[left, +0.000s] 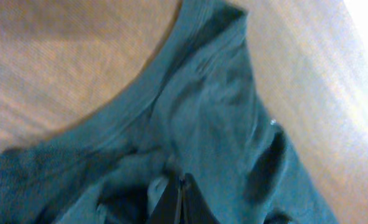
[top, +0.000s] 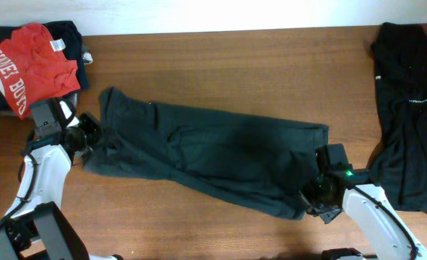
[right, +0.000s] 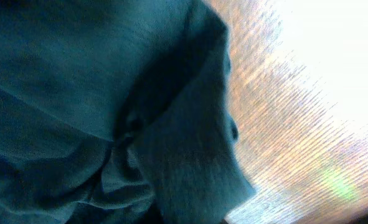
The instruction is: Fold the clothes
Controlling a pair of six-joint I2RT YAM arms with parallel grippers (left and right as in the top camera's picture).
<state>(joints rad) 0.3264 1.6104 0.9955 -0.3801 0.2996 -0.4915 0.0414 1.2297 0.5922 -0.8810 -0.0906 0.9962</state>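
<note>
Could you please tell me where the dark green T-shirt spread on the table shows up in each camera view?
Overhead: the dark green T-shirt lies across the middle.
Left wrist: it fills the centre and bottom.
Right wrist: it fills the left side.
Shared landmark: the wooden table under it.

The left arm is trailing back behind its wrist, with the left gripper turned sideways. Its two dark fingers are pressing flat together, empty, above the dark green shirt. The right arm is stretching out behind its wrist, and the right gripper is lying low against the same shirt's edge. Cloth is hiding its jaws, so how they stand cannot be told.
</note>
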